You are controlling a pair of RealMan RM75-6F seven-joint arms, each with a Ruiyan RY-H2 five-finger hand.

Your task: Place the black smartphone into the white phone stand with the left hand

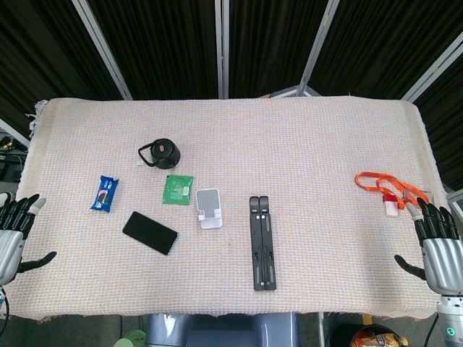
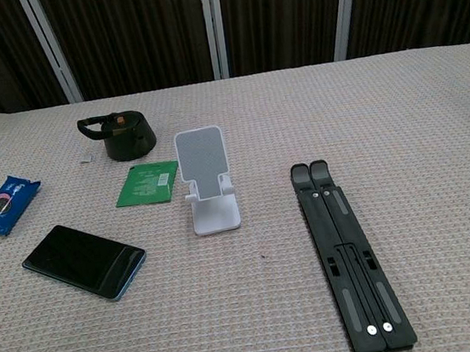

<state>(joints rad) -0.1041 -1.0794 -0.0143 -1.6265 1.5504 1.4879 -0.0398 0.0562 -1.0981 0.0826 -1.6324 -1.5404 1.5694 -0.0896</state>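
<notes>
The black smartphone [image 1: 150, 233] [image 2: 84, 261] lies flat, screen up, on the woven tablecloth, left of centre. The white phone stand [image 1: 208, 207] [image 2: 207, 182] stands upright and empty just to the phone's right. My left hand [image 1: 16, 231] hovers open at the table's left edge, fingers spread, well to the left of the phone. At the table's right edge, far from both, my right hand [image 1: 436, 242] is open too. Neither hand shows in the chest view.
A blue snack packet [image 1: 104, 193] [image 2: 2, 205], a green packet [image 1: 178, 189] [image 2: 148, 183] and a black round lidded object [image 1: 160, 152] [image 2: 122, 135] lie behind the phone. A black folded laptop stand [image 1: 262, 241] [image 2: 347, 251] lies right of the phone stand. An orange lanyard [image 1: 387, 187] lies at the far right.
</notes>
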